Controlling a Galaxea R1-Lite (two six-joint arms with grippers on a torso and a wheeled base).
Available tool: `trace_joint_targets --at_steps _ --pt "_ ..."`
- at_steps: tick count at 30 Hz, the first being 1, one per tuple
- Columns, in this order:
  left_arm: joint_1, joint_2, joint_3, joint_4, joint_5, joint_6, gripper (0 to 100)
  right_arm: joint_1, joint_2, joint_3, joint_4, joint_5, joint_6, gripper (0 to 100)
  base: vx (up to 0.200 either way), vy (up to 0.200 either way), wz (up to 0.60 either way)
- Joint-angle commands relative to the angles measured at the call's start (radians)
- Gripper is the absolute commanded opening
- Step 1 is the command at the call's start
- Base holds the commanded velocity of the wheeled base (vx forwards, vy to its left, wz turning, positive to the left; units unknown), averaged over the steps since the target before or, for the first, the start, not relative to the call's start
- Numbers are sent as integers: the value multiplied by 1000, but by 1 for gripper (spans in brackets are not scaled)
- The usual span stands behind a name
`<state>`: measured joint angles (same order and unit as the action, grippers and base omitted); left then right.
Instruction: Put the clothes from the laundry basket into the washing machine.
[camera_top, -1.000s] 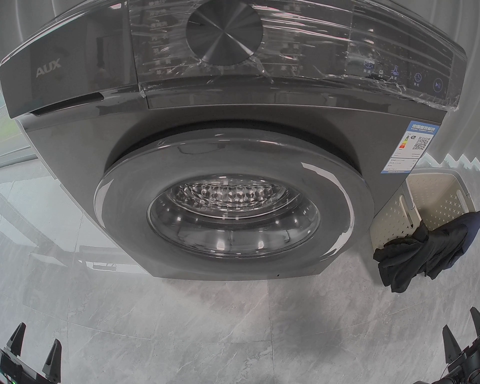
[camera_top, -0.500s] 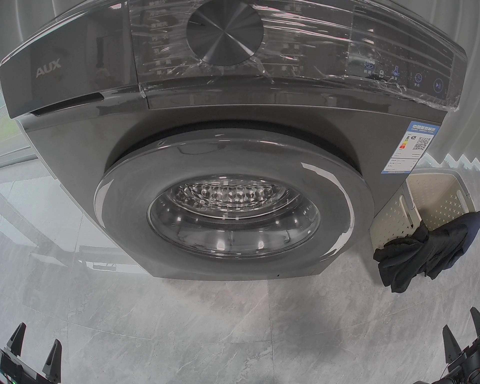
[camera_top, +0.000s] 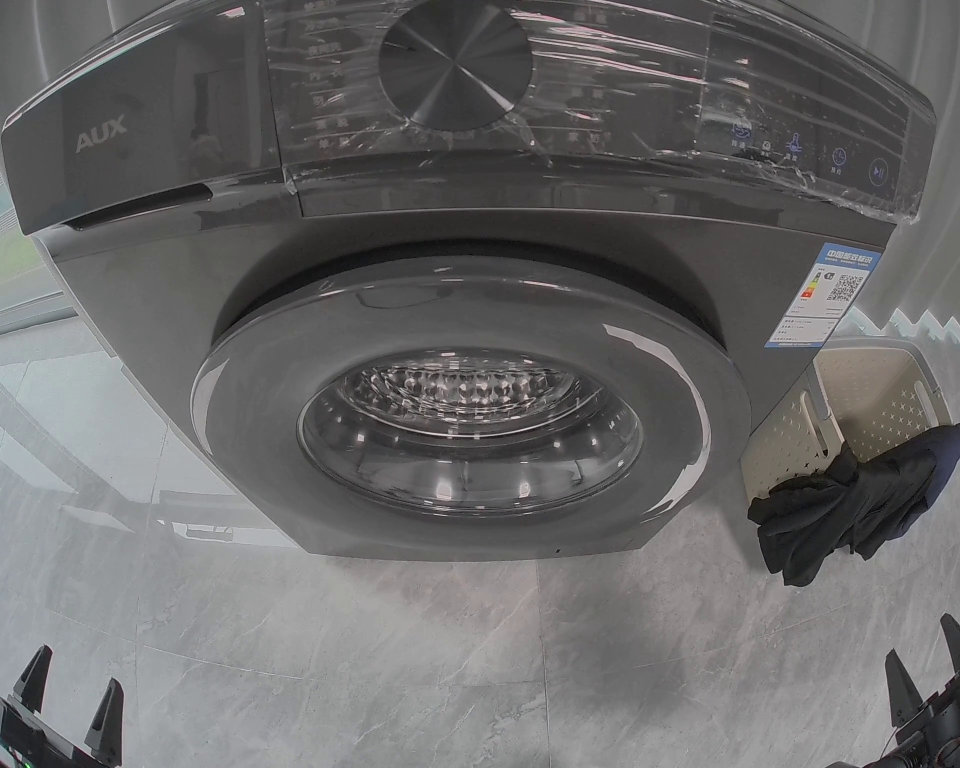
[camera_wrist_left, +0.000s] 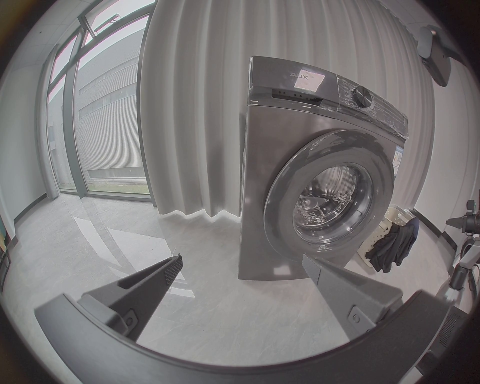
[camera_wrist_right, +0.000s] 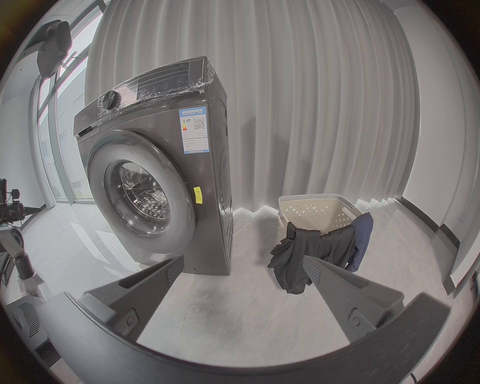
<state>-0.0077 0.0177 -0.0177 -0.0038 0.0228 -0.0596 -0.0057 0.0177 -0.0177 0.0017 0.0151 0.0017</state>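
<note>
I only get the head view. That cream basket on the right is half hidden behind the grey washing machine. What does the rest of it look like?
Observer: In the right wrist view the cream perforated plastic laundry basket shows with dark clothes hiding most of its front, standing on the floor with a gap between it and the grey front-loading washing machine.
Operator: Is there anything on the machine I can't see?
Observer: Yes, a small yellow sticker by the right edge of the round door.
Operator: What's to the machine's left?
Observer: The left wrist view shows a tall window beside a white pleated curtain.
</note>
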Motion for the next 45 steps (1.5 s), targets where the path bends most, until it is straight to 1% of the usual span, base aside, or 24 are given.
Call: trace_joint_targets --at_steps 1,5,9,13,16,29,32,34,37,45 --pt "0 -13 18 -1 0 0 100 0 -16 18 0 0 0 100 0 0 0" --pt "0 -12 18 -1 0 0 100 0 -15 18 1 0 0 100 0 0 0" --pt "0 -12 18 -1 0 0 100 0 -16 18 0 0 0 100 0 0 600" --pt "0 -12 18 -1 0 0 100 0 -16 18 0 0 0 100 0 0 0" --pt "0 -12 18 -1 0 0 100 0 -16 18 0 0 0 100 200 0 0" --pt "0 -12 18 -1 0 0 100 -2 -15 15 8 0 0 100 0 0 0" --pt "0 -12 18 -1 0 0 100 0 -16 18 1 0 0 100 0 0 600" --pt "0 -12 18 -1 0 0 100 0 -16 18 1 0 0 100 0 0 0" --pt "0 -12 18 -1 0 0 100 0 -16 18 0 0 0 100 200 0 0" --pt "0 -12 18 -1 0 0 100 0 -16 18 0 0 0 100 0 0 0"
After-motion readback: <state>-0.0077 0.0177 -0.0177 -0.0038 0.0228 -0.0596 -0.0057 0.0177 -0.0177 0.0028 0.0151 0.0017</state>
